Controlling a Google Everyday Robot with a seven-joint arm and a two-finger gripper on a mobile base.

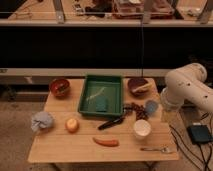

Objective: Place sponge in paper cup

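The teal sponge (101, 104) lies inside the green tray (86, 95), near its front wall. The cream-white paper cup (142, 128) stands upright on the wooden table (60, 147), right of the tray's front corner and apart from the sponge. My white arm (186, 90) hangs folded at the table's right edge, behind and to the right of the cup. My gripper is tucked in at the arm's lower end, near the right edge, and does not stand out from the arm. It is nowhere near the sponge.
Two dark red bowls (60, 87) (138, 86) flank the tray. Across the front lie a grey-blue cloth bundle (42, 121), an orange fruit (72, 124), a black utensil (112, 122), a carrot-like piece (106, 142) and a fork (155, 149). A small round grey-blue object (151, 106) sits by the arm.
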